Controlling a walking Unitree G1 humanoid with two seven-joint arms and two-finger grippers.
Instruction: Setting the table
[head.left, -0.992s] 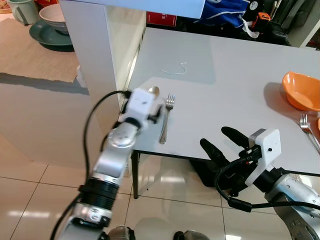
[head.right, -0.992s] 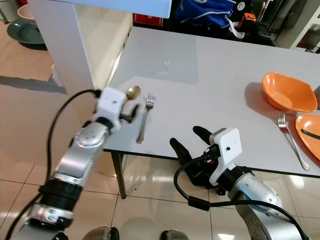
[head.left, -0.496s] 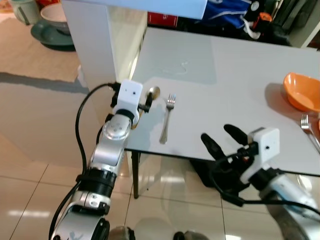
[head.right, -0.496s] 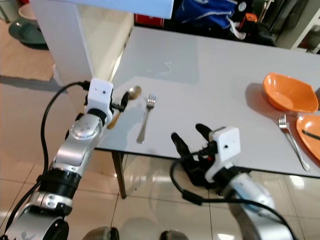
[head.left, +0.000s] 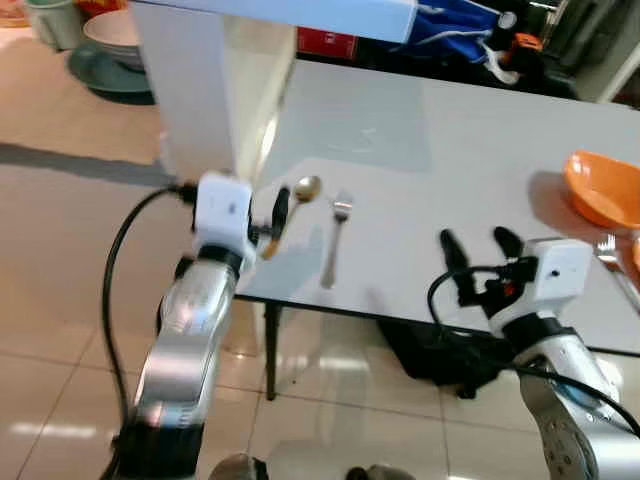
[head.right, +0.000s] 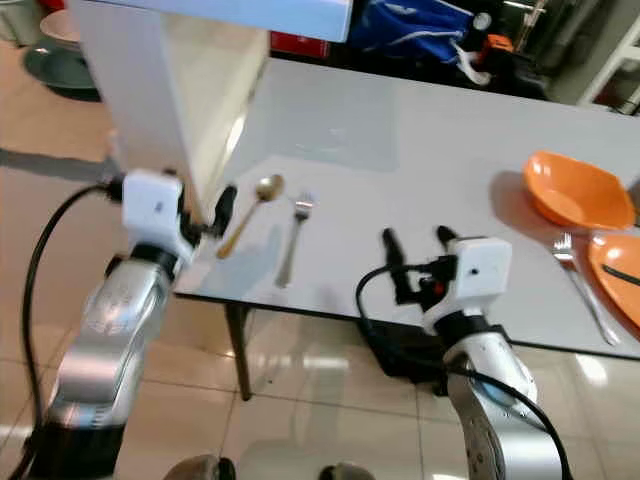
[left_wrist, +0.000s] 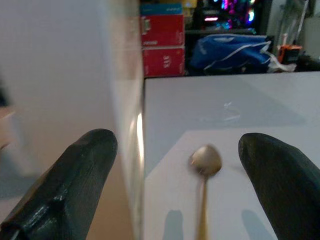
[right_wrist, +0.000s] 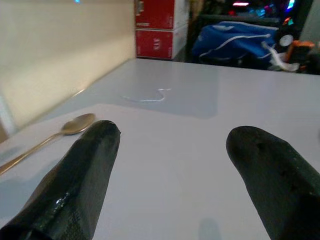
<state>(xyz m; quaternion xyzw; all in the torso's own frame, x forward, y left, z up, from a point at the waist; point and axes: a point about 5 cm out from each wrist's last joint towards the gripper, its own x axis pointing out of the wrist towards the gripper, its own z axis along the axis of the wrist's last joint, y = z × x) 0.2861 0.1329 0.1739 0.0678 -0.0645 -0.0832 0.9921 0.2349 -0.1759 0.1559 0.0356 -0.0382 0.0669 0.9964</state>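
Fingers of our left gripper (left_wrist: 170, 180) stand wide apart and empty at the table's (head.left: 420, 130) near corner, the gold spoon (head.left: 290, 205) lying between them in the wrist view. Beside it lies the fork (head.left: 334, 240). Our right gripper (head.left: 478, 255) hovers wide open over the near edge. Farther right sits an orange bowl (head.left: 603, 187).

Both head views look forward and down from above the near edge of the white table (head.left: 470, 160), sharing its top from the gold spoon (head.right: 252, 208) to the orange bowl (head.right: 576, 188). The left wrist view sits low at the table's corner, facing along the spoon (left_wrist: 204, 170). The right wrist view skims the tabletop, catching the same spoon (right_wrist: 60, 132) at its side
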